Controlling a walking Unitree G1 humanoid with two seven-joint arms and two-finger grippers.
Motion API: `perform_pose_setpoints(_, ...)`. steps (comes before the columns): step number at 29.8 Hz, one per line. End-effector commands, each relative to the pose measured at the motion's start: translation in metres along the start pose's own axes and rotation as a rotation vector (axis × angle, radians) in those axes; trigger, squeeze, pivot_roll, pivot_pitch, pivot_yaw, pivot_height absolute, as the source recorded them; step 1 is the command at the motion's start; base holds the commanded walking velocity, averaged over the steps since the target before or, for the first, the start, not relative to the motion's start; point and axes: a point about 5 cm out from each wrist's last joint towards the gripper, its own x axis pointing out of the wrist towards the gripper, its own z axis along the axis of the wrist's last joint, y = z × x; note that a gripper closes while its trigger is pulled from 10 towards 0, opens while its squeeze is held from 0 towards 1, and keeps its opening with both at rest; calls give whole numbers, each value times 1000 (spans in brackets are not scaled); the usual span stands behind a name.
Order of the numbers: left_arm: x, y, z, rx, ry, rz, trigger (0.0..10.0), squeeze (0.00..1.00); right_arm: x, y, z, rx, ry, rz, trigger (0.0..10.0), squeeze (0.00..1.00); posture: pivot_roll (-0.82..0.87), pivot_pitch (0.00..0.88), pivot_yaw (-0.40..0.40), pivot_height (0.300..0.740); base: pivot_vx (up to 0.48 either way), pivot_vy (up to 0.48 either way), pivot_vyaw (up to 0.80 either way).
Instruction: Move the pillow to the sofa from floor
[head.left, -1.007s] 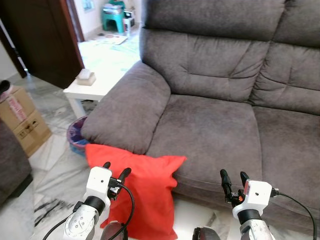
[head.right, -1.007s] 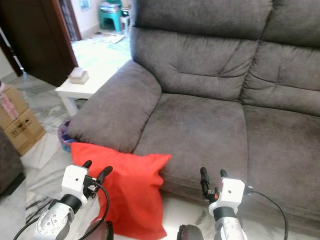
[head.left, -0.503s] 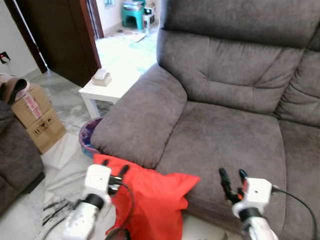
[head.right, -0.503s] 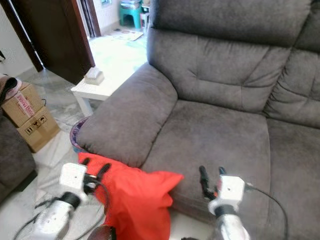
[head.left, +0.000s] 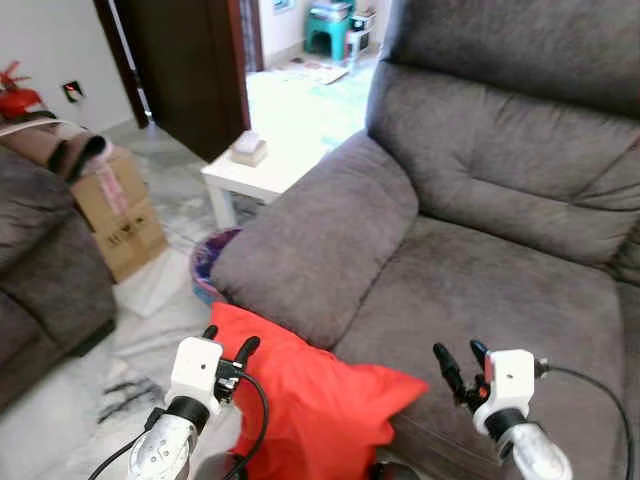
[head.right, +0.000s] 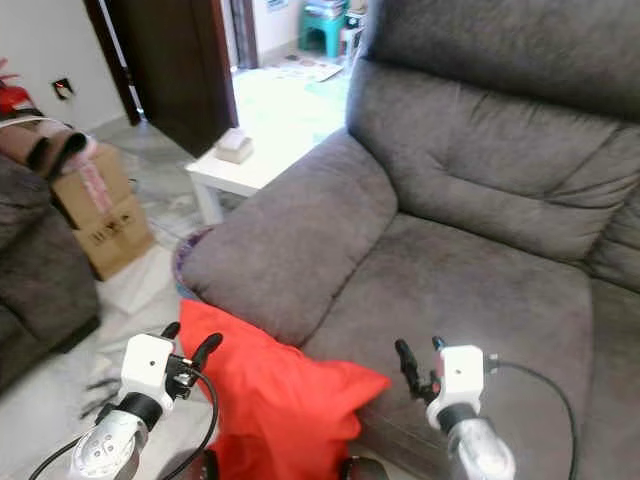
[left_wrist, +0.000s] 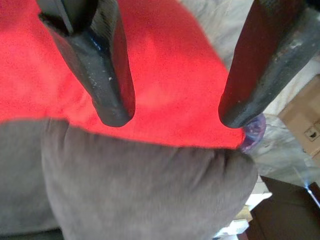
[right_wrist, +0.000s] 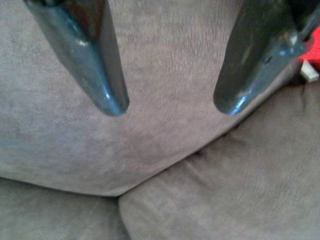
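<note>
Transfer not yet started: the red pillow (head.left: 320, 410) stands on the floor, leaning against the front of the grey sofa (head.left: 480, 290) below its armrest, while the left gripper (head.left: 230, 345) and right gripper (head.left: 458, 362) hover nearby (both spread, holding nothing).

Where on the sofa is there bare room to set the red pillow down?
The seat cushion, bordered by the armrest and backrest, is bare. Floor by the armrest is crowded: pillow, basket, white side table, cardboard box.
</note>
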Motion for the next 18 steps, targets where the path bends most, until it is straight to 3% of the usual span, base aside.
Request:
perform_pose_setpoints(1,-9,9,-9,42,29,42,10000,0,0,5,-13,-27,89,78,10000,0,45,95,-29,589,0,0,0)
perform_pose_setpoints(2,-12,11,-13,57,42,52,10000,0,1,6,-14,-47,103,102,10000,0,50,92,-33,589,0,0,0)
perform_pose_setpoints(3,-25,26,-23,105,85,144,10000,0,7,7,-9,-23,106,141,10000,0,70,79,-48,589,0,0,0)
perform_pose_setpoints(5,-36,41,-29,137,119,239,10000,0,13,10,-4,17,105,187,10000,0,86,77,-57,589,0,0,0)
perform_pose_setpoints(8,-50,57,-36,147,159,364,10000,0,20,18,0,12,120,300,10000,0,105,85,-69,589,0,0,0)
perform_pose_setpoints(12,-55,60,-33,150,144,399,10000,0,26,21,3,12,135,341,10000,0,116,91,-75,589,0,0,0)
perform_pose_setpoints(13,-54,58,-32,146,135,391,10000,0,27,22,4,35,133,356,10000,796,116,91,-75,589,0,0,0)
perform_pose_setpoints(14,-52,56,-30,144,127,381,10000,0,28,23,5,67,131,371,10000,1000,120,93,-77,589,0,0,0)
perform_pose_setpoints(15,-49,51,-28,140,114,364,10000,0,29,26,5,120,138,410,10000,1000,121,95,-78,589,0,0,0)
perform_pose_setpoints(18,-46,47,-26,142,99,355,10000,0,27,24,0,160,185,424,10000,1000,120,99,-80,589,0,0,0)
